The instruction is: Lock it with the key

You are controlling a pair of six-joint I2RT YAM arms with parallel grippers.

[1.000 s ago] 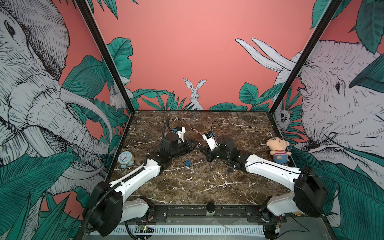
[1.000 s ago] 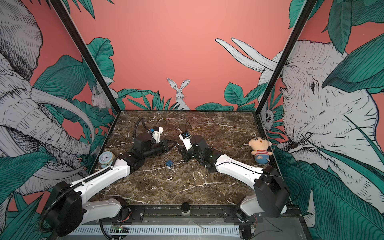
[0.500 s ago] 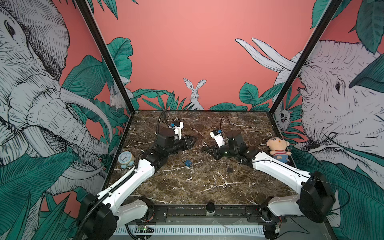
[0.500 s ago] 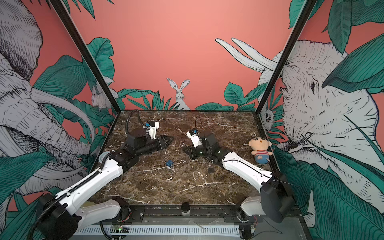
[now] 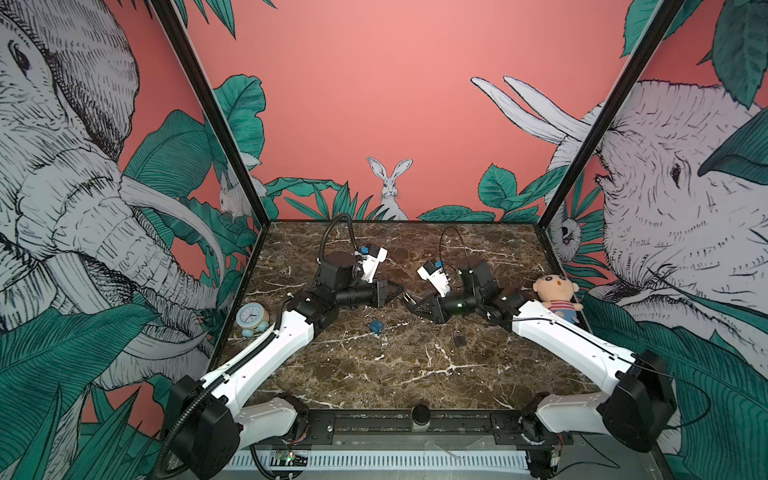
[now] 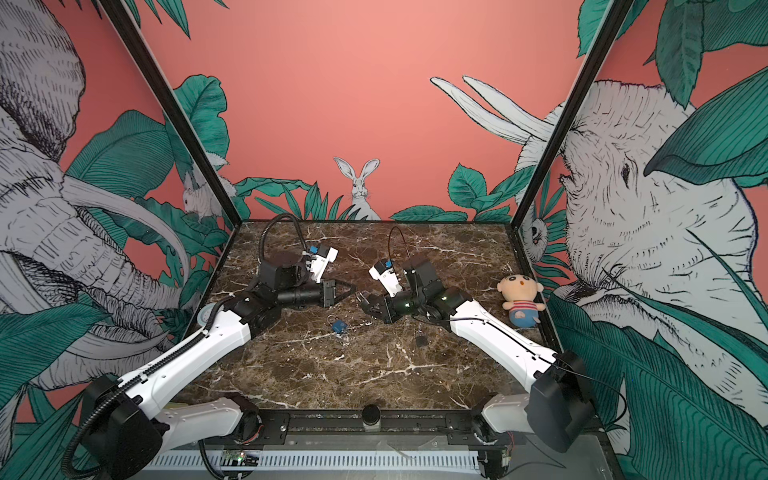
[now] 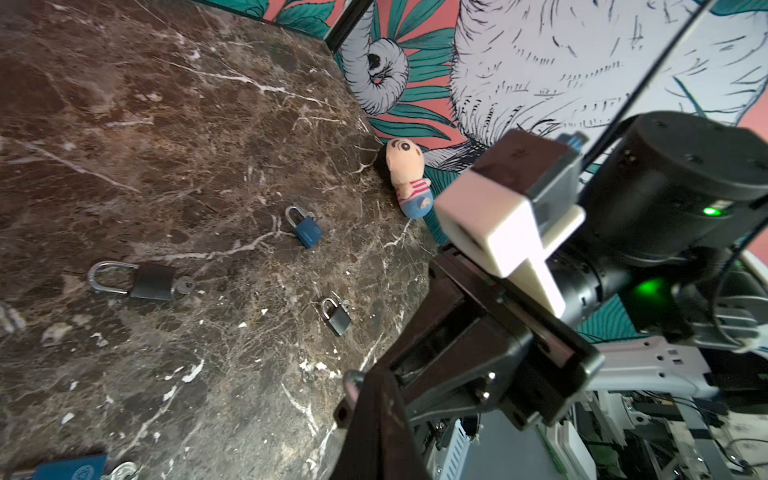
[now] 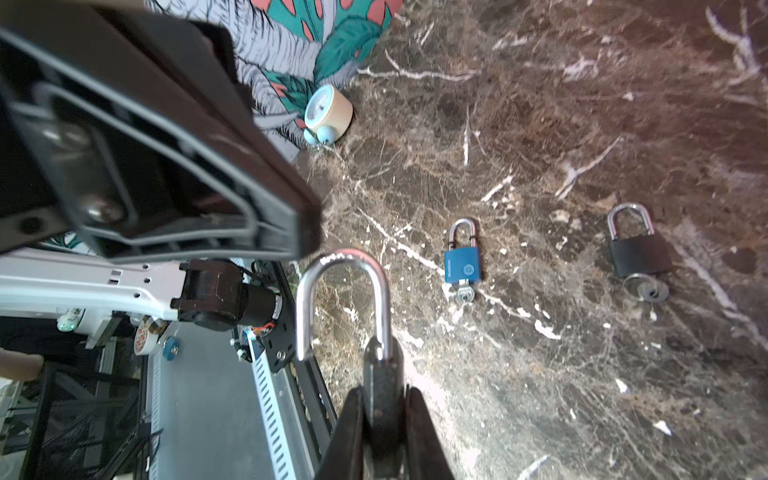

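Arms just drawn apart above the middle of the counter (image 5: 415, 374). My right jaws stay clamped on the padlock (image 8: 380, 390), its shackle (image 8: 345, 266) still sprung open. My left jaws, briefly parted, are closed again, apparently empty. Locking likely remains undone.

Black padlock (image 7: 151, 282), seemingly keyed, blue padlock (image 7: 307, 230) and small padlock (image 7: 337, 319) lie apart.

- Small blue rectangular padlock (image 8: 462, 266), lying on the brown marble tabletop (image 8: 582, 395): a round white emblem on its face, with no lettering clear enough to read.
- Dark metal padlock (image 8: 380, 374): faint stamped marks at the crown of its silver shackle, too blurred to read.
- Round pale-blue and wood alarm clock (image 8: 328, 110): dial markings too small to read.
- No word, brand or number is legible anywhere.
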